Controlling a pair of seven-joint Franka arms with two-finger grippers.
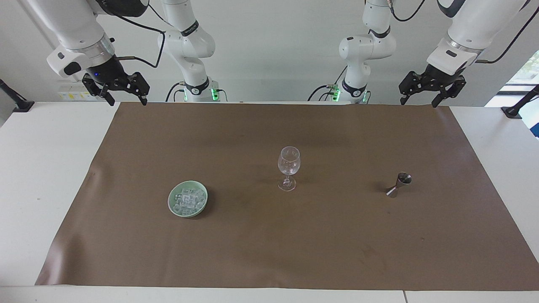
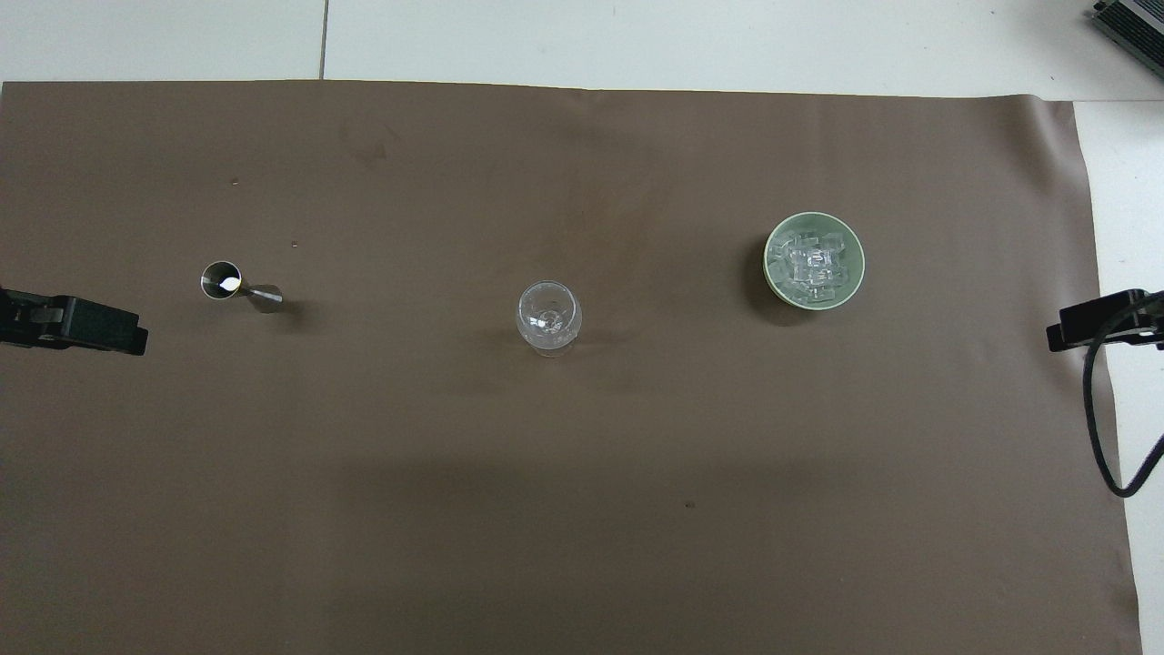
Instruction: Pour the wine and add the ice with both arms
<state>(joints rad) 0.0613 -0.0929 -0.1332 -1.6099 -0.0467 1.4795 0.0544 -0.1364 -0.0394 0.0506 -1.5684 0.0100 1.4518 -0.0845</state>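
Nothing started yet: left hand [image 1: 426,100] and right hand [image 1: 124,98] both wide, empty, raised at the bench edge. Next, probably reach for jigger [image 1: 398,184], then ice [image 1: 189,200], near wine glass [image 1: 288,168].

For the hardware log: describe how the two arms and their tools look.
Both arms, left arm and right arm, are bulky, white and jointed, with silver wrist rings and trailing black cables. Each ends in a black two-finger tool: left tool, right tool. Green lights glow at both bases.

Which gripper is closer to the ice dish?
Right. The right gripper hangs open at the dish's end of the table; the left gripper, also open, hangs at the jigger's end.
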